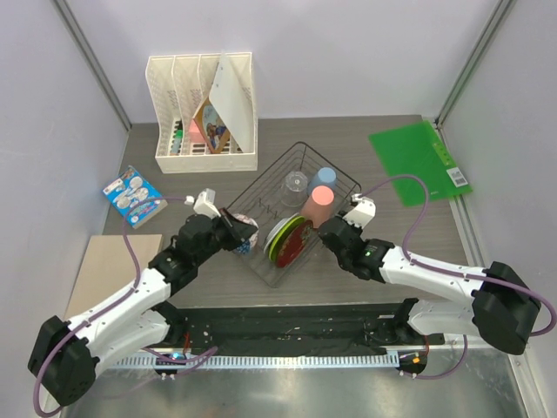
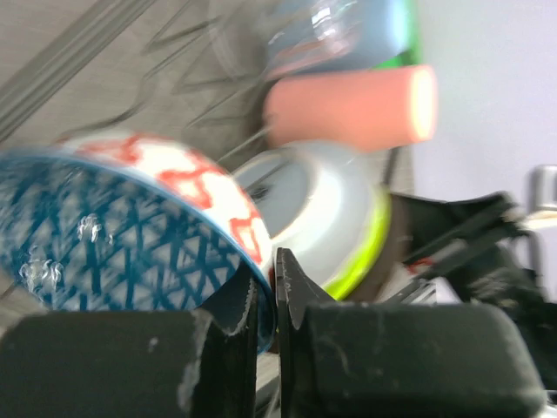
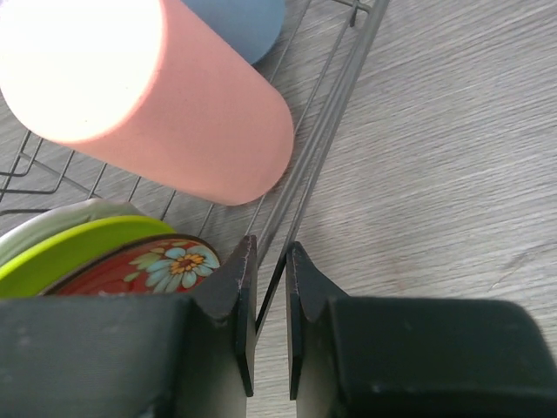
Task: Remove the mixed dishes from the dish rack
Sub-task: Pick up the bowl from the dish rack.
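The black wire dish rack (image 1: 344,181) stands mid-table. It holds a clear glass tumbler (image 1: 296,185), a pink cup (image 1: 318,204), a green-rimmed plate (image 1: 280,235) and a red patterned plate (image 1: 296,242). My left gripper (image 1: 237,232) is shut on the rim of the blue patterned bowl (image 2: 113,235) at the rack's left edge, with the bowl tilted. The plates (image 2: 331,209), pink cup (image 2: 348,109) and tumbler (image 2: 326,30) show behind it. My right gripper (image 3: 271,296) is shut on the rack's right rim wire (image 3: 326,131), beside the red plate (image 3: 148,270) and pink cup (image 3: 157,96).
A blue cup (image 1: 325,178) also stands in the rack. A white slotted file organizer (image 1: 204,113) stands at the back left, a green folder (image 1: 418,161) at the back right, a blue packet (image 1: 135,196) and a tan board (image 1: 113,270) at the left.
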